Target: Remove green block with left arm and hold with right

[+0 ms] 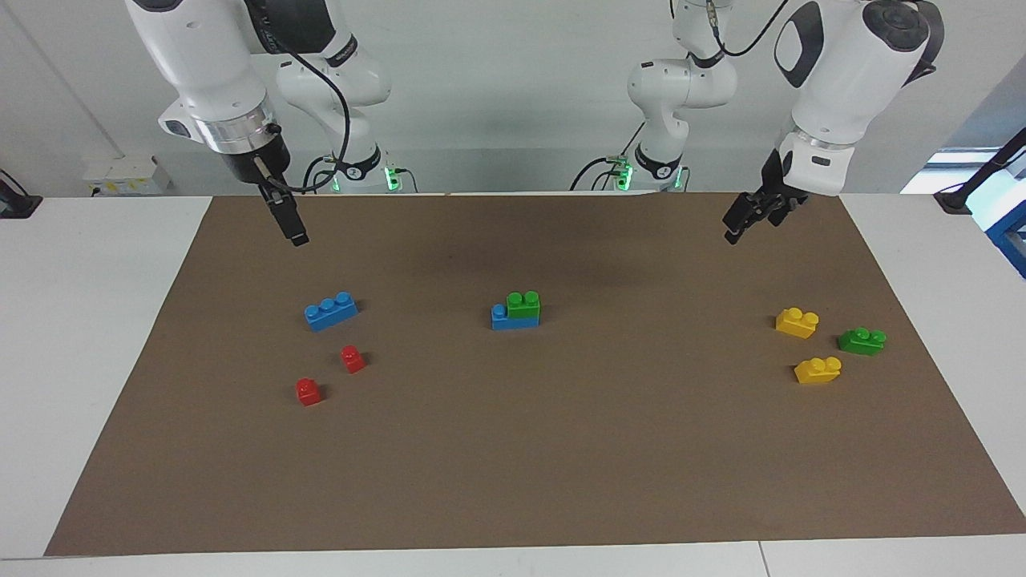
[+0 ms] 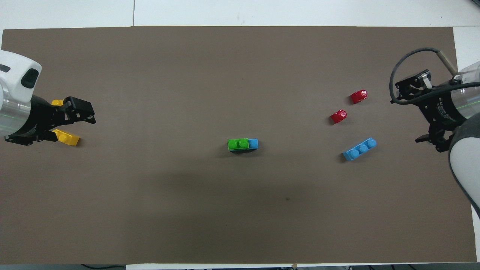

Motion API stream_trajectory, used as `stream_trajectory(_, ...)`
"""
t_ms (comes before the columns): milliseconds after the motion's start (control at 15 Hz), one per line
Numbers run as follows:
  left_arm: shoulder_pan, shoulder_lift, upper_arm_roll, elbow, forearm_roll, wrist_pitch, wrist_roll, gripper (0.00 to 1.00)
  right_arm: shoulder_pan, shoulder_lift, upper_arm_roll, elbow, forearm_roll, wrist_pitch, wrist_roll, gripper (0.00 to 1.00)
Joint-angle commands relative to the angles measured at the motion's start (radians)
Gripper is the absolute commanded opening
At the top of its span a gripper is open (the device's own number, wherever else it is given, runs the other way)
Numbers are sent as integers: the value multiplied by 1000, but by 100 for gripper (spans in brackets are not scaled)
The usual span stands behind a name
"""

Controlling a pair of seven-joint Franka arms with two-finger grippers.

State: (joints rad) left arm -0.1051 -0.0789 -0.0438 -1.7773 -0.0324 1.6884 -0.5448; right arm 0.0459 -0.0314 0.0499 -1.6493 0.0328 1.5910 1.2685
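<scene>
The green block sits stacked on a blue brick at the middle of the brown mat, with one blue stud left uncovered. My left gripper hangs open and holding nothing in the air, over the mat toward the left arm's end, well away from the stack. Over the right arm's end hangs my right gripper, open, pointing down and holding nothing. Neither gripper touches any brick.
A loose blue brick and two small red bricks lie toward the right arm's end. Two yellow bricks and a darker green brick lie toward the left arm's end.
</scene>
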Motion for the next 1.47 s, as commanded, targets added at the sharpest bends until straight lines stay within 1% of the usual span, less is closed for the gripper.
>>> stream_trajectory(0,-21,-38,12,-47,-12,34,-125,100,-9,-36,1,-66,33,44,133,99)
stream_trajectory(67,-27,-38,12,-47,-15,37,-163,100,-9,-36,2,-70,42,53,158,100)
stream_trajectory(267,-59,-38,12,-48,-15,51,-326,100,-26,-45,1,-95,142,64,180,100)
stream_trajectory(535,-102,-38,12,-53,-29,83,-522,100,-24,-116,-1,-252,268,185,172,100)
stream_trajectory(735,-125,-36,12,-53,-40,102,-667,100,-23,-125,-1,-288,347,208,160,100)
stream_trajectory(869,-136,-38,12,-54,-43,122,-756,100,-14,-127,-1,-334,383,266,157,100)
stream_trajectory(1003,-157,-36,12,-54,-43,132,-846,100,-11,-137,-1,-388,435,311,112,100)
stream_trajectory(1136,-180,-36,12,-54,-44,145,-934,100,-21,-140,-1,-441,511,348,19,100)
stream_trajectory(1270,-202,-36,12,-63,-44,158,-1000,100,-23,-134,-2,-463,580,357,-27,100)
stream_trajectory(1404,-234,-38,13,-88,-44,195,-1059,100,-15,-125,-2,-471,621,359,-29,100)
